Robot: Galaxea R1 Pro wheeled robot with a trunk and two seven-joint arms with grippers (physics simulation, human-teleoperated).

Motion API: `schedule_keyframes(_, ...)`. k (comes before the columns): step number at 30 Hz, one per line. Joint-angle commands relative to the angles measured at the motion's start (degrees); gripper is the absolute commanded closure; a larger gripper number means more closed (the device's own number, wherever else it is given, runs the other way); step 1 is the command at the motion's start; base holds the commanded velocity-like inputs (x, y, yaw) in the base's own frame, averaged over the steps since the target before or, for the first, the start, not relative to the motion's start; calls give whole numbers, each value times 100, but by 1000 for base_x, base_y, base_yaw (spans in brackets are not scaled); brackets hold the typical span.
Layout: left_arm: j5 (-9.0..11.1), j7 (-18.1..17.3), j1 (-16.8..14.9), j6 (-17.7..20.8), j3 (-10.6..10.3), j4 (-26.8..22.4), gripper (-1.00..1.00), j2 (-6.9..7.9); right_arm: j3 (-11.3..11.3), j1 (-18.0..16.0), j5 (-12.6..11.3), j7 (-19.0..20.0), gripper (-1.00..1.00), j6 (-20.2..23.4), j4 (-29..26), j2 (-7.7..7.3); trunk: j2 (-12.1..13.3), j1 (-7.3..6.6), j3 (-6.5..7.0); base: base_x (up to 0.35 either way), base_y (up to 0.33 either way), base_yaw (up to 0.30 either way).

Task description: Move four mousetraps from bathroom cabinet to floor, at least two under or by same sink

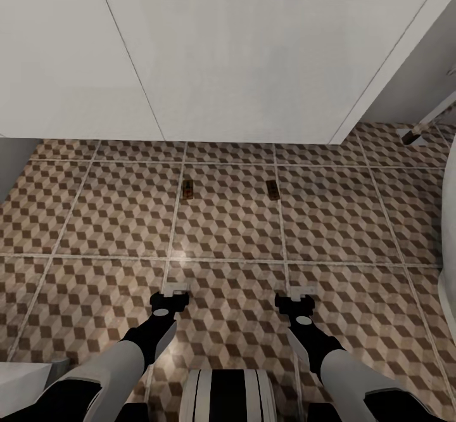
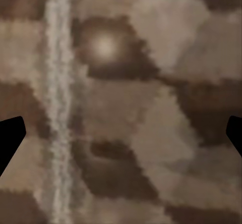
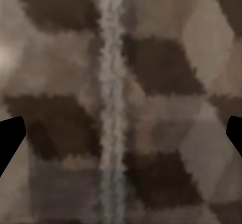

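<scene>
a: cube-patterned floor (image 1: 228, 232) ran across the head view, up to the plain white front of the sink (image 1: 240, 61).

b: and the traps?

a: two traps lay flat on the tiles just in front of the sink, well apart from each other. left trap (image 1: 187, 189) sat on a grout line, right trap (image 1: 272, 189) just beside another.

b: were the grippers carrying anything?

a: no. left gripper (image 1: 175, 291) and right gripper (image 1: 301, 293) both pointed down at the floor, near it, jaws spread, nothing between them. both stood well short of the traps.

b: so which step was it?

a: my judgement: two traps were already set down next to the sink, so that half of the task looked met. two more would still have to come from the cabinet, which i could not see from there.

b: next move?

a: likely lifting the arms clear of the tiles, then turning the base toward the cabinet without rolling over either trap.

b: did the wrist views add anything?

a: they showed blurred tile and a pale grout line close up, with dark fingertips (image 2: 11, 135) at the edges, wide apart; same for the right fingertips (image 3: 11, 135). only the head view gave the traps and sink.
</scene>
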Motion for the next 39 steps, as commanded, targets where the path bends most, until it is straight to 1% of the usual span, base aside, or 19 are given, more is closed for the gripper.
schedule_keyframes(1,-24,42,-3,-8,-37,7,-100,1,46,-3,-3,-44,-100,-6,6,-2,-1,-1,-3,0,0,0)
schedule_keyframes(17,-24,71,-3,14,-38,13,-100,-60,49,-5,-1,-44,-100,-6,3,-2,-1,-1,-3,0,0,0)
schedule_keyframes(37,-23,61,-3,11,-38,15,-100,-67,50,-2,-1,-44,-100,-7,0,-6,-1,-1,-3,0,0,0)
schedule_keyframes(39,-23,54,-3,12,-38,15,-100,-67,50,-2,-1,-44,-100,-7,0,-4,2,-6,42,0,0,0)
